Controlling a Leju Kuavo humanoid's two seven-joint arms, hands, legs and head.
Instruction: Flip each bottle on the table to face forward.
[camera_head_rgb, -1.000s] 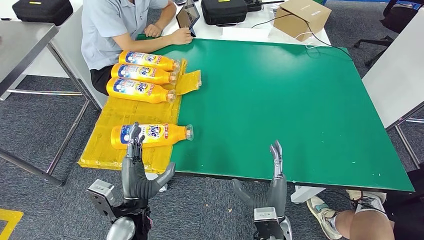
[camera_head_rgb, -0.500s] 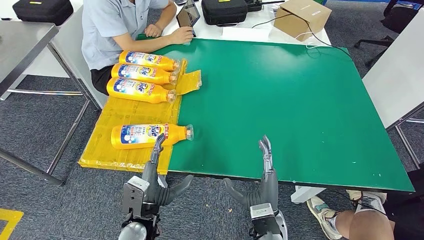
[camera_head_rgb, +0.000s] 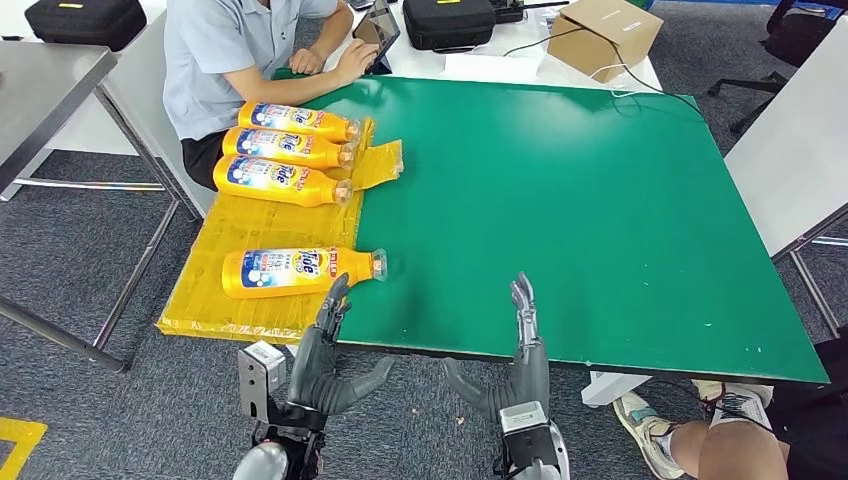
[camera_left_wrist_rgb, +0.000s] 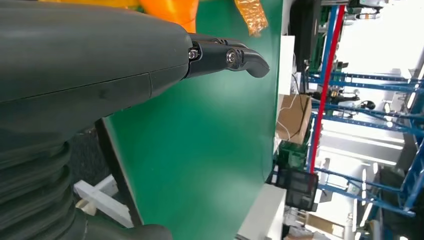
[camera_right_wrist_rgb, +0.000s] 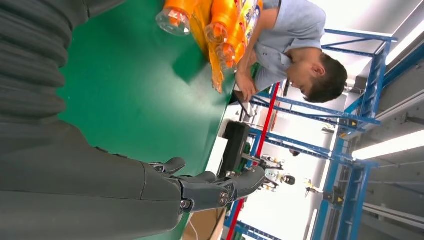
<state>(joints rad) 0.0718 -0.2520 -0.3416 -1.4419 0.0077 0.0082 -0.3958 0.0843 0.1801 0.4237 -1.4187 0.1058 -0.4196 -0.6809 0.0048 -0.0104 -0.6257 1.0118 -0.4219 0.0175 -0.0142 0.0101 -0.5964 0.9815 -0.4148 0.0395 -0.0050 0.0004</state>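
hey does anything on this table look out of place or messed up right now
Mostly tidy. Two things stand out: one bottle lies alone near the table's front edge, apart from the three stacked side by side farther back, and a crumpled flap of the yellow sheet juts onto the green mat. No spills visible.

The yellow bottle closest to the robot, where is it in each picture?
Head view: the nearest bottle lies on its side on the yellow sheet, just beyond the left hand.
Left wrist view: an orange bit by the hand, probably this bottle.
Right wrist view: its clear cap end, at the picture's edge.
Shared landmark: the green mat.
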